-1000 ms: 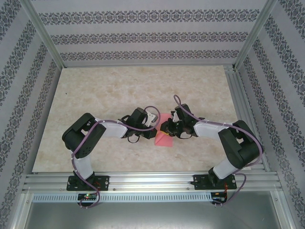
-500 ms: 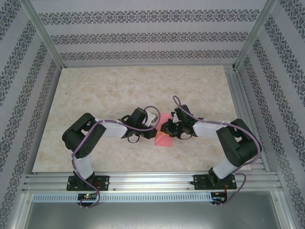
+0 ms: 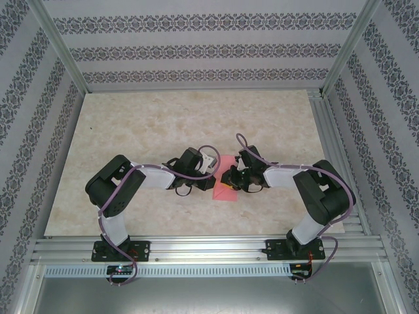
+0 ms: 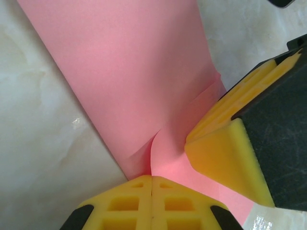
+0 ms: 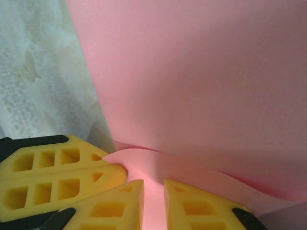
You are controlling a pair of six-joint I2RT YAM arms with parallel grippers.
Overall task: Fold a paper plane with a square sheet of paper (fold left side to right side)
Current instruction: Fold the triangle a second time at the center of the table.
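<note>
Marbled tabletop (image 3: 163, 124). Pink square sheet of paper (image 4: 129, 62) lies flat ahead of jaws, near edge lifted. Jaws of left gripper (image 4: 152, 181) pressed together, pinching edge; right gripper (image 5: 153, 189) slightly parted astride it. Likely light, limp: hold edge.

Right claw (image 5: 153, 188) over pink paper (image 5: 201, 72)

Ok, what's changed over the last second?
The right arm's elbow swung slightly leftward, and the right claw shifted only a touch over the pink sheet of paper. The left claw and the sheet itself stayed put.
</note>
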